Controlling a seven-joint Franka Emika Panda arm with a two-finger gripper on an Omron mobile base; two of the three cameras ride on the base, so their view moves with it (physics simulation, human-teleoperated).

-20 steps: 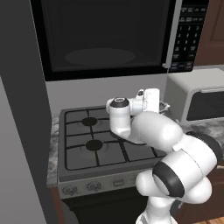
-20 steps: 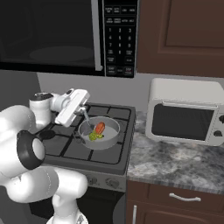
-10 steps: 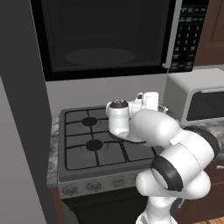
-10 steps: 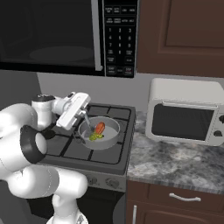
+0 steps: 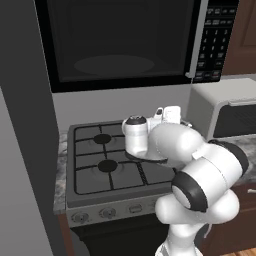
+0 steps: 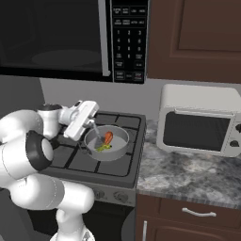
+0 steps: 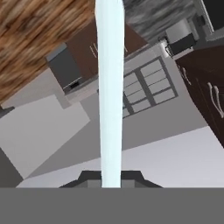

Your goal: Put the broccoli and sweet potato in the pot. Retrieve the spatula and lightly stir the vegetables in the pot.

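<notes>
Stirring under way: spatula dipped into the pot.
The gripper (image 6: 89,120), clenched on the pale spatula (image 7: 109,87), has shifted slightly over the pot (image 6: 107,142); broccoli (image 6: 102,148) and sweet potato (image 6: 108,137) lie inside, so only stirring remains.

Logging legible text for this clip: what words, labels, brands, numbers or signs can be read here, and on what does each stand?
None can be read as text.
Microwave keypad: rows of pale marks on the buttons, too small and blurred to read.
The same microwave keypad in the left base view: blurred, unreadable.
Stove knobs: no readable markings.
Toaster oven: no visible label or brand.
</notes>
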